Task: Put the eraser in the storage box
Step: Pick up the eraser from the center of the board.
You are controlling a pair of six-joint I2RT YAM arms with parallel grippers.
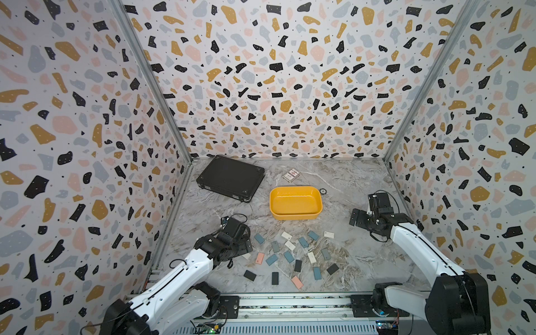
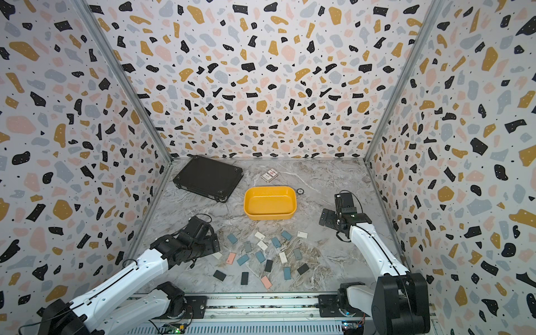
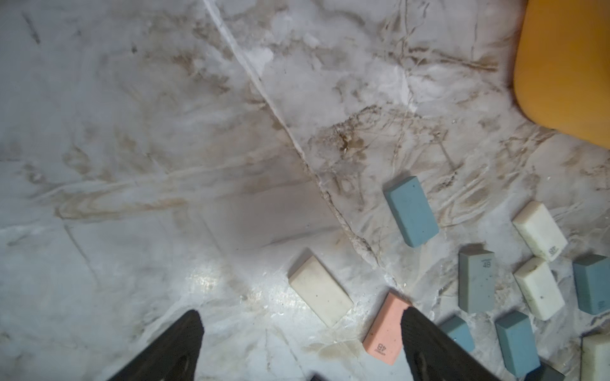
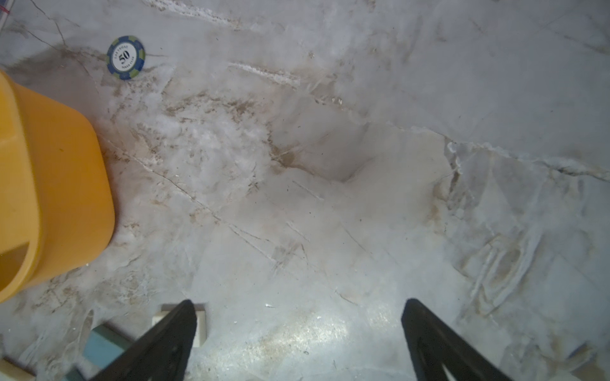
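Currently the white eraser [image 3: 320, 286] nearest to the left pincer [image 3: 301, 315] lies flat on the marble tabletop [image 3: 148, 148], outside the yellow storage box [image 1: 294, 216]. In the left wrist view its long axis runs slantwise to the line between the two fingertips. One short end is turned toward a pink eraser [image 3: 383, 330] just beside it, and the two do not touch. The left pincer is spread wide and grasps nothing. The white eraser lies a little ahead of the gap, not inside it. One black finger [image 3: 425, 339] covers a corner of the pink eraser. In a top view only a small part of the white eraser [image 1: 246, 256] shows at the edge of the left pincer.

Other erasers [image 1: 303, 242], blue, grey, white, black and pink, are scattered over the tabletop to the right of it and point in many directions.

The storage box stands behind them, well apart, near the middle of the tabletop. Its long axis goes from left to right in both top views.

The right pincer [image 4: 299, 305] is to the right of the box, released and wide, over bare tabletop, and it holds nothing.

A poker chip [image 1: 323, 190] lies just beside the far right corner of the box. A pack of cards [image 1: 291, 175] is farther back. A black case [image 1: 230, 181] lies slantwise at the far left.
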